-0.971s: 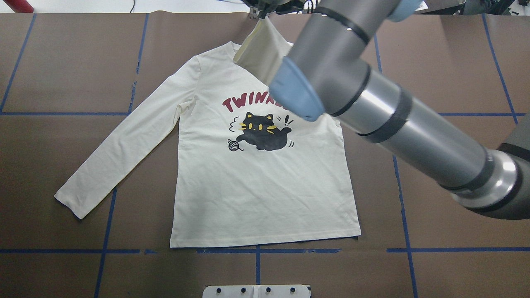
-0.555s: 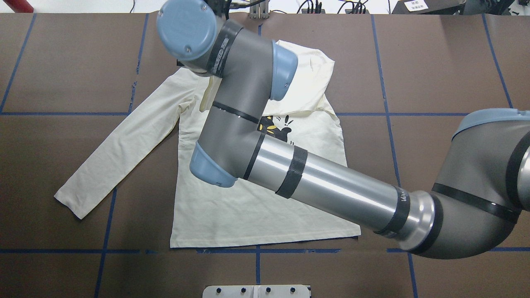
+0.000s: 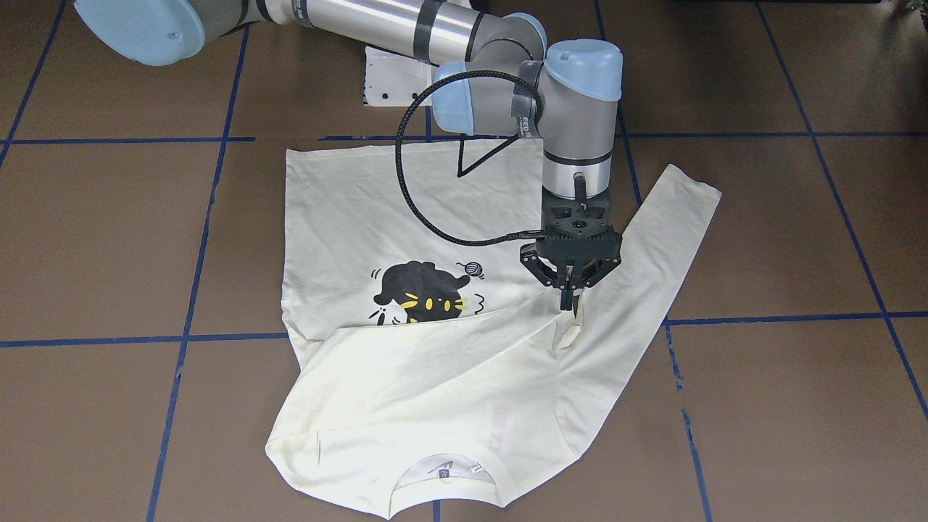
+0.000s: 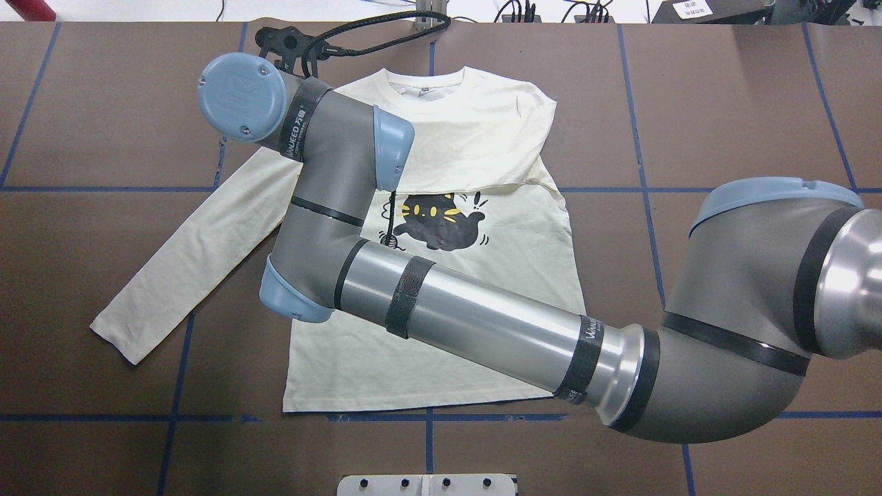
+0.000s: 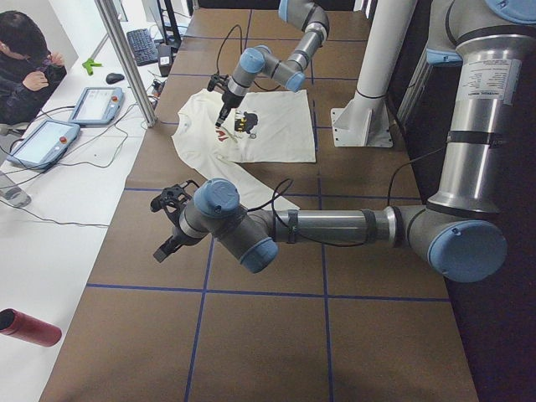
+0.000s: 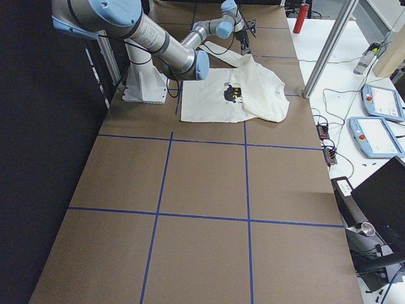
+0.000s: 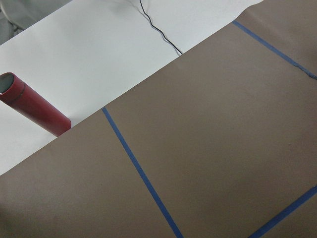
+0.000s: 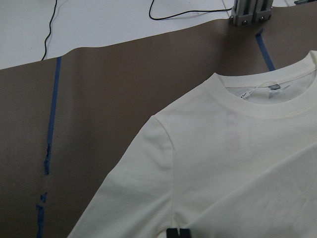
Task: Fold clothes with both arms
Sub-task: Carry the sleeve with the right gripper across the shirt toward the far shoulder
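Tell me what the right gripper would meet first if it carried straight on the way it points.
The T-shirt: the right gripper points down at a slant, its tips apparently touching the cloth beside the spread sleeve's armpit. Under the cloth lies the table.

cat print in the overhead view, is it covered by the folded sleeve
No, the cat print lies in plain sight just below the edge of the folded sleeve.
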